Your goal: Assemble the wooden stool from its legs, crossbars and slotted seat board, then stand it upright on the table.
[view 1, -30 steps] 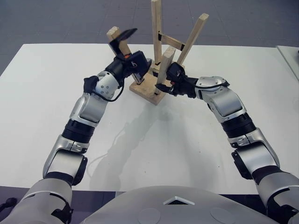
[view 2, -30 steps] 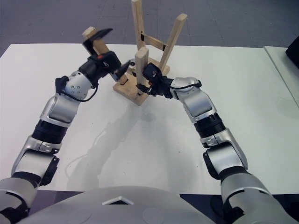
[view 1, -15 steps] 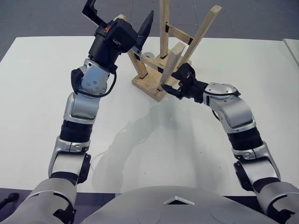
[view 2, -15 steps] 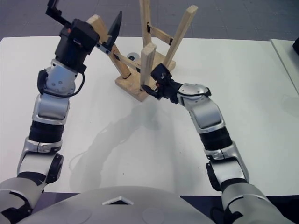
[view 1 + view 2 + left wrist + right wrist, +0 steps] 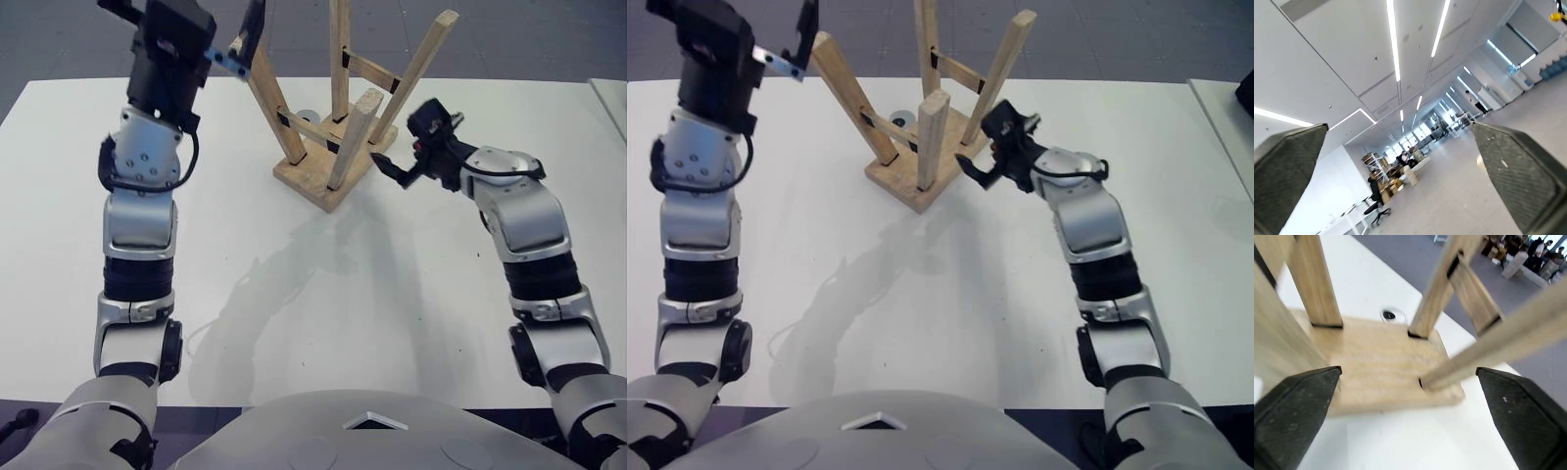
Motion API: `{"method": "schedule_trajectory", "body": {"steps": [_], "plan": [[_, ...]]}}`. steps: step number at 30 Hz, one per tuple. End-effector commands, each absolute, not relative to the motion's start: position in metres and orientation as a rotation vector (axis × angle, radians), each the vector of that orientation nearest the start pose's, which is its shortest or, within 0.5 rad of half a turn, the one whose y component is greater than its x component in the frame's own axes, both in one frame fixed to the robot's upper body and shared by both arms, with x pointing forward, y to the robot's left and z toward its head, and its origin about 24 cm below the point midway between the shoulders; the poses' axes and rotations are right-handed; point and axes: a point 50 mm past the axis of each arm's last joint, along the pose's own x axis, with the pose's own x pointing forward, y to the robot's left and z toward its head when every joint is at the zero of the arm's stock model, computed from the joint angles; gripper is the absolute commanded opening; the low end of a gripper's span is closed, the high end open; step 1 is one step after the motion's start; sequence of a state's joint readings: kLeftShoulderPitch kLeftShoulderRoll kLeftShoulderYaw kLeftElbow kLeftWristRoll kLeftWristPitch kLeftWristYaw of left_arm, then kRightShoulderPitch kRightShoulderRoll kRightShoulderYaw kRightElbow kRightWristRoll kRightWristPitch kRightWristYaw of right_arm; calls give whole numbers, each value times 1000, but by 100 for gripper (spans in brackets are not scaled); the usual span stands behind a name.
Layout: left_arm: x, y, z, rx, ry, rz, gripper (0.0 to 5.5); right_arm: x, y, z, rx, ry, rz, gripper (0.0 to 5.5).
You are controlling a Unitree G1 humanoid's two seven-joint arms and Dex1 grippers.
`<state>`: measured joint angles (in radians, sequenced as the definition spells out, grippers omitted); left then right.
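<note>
pincers have both let go. the right pincer (image 5: 407, 147) was clenched on the front leg (image 5: 355, 137) a moment ago. now it is released and pulled back, just beside the stool (image 5: 323, 181) and not touching it. the left pincer (image 5: 1400, 147) has swung up high and is wide open, near the top of the slanted leg (image 5: 265, 98). the stool sits upside down on the counter (image 5: 294, 313), seat down, legs up. it looks all put together, so flipping it upright is likely next.

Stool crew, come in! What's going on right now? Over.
Left gripper up high, jaws open. Right gripper by seat board, jaws open. Stool upside down on table, legs up. Nothing blocking.
</note>
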<state>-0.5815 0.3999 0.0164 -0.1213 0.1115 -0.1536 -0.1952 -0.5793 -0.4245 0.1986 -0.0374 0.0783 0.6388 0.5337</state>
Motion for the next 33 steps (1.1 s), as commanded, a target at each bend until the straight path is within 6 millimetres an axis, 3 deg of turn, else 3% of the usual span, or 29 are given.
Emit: {"method": "schedule_trajectory", "body": {"steps": [1, 4, 8, 11, 14, 16, 18, 21, 27, 33], "plan": [[303, 157, 278, 535, -856, -236, 540, 325, -94, 170, -369, 42, 770, 539], [306, 164, 288, 522, -856, -212, 540, 310, -72, 186, -307, -37, 879, 539], [312, 175, 292, 495, -834, -179, 540, 295, -61, 206, -210, -122, 932, 539], [314, 179, 292, 486, -823, -168, 540, 295, -60, 217, -176, -156, 921, 539], [315, 180, 299, 439, -835, -161, 540, 297, -68, 246, -114, -260, 842, 539], [315, 180, 301, 413, -832, -155, 540, 301, -76, 255, -149, -257, 789, 539], [315, 182, 300, 413, -827, -144, 540, 308, -83, 248, -241, -209, 740, 539], [313, 185, 300, 413, -824, -123, 540, 313, -82, 222, -322, -96, 766, 539], [314, 185, 304, 424, -829, -112, 540, 318, -44, 192, -387, -18, 879, 539], [314, 187, 304, 435, -824, -106, 540, 300, -10, 214, -260, -154, 1050, 539]]}}
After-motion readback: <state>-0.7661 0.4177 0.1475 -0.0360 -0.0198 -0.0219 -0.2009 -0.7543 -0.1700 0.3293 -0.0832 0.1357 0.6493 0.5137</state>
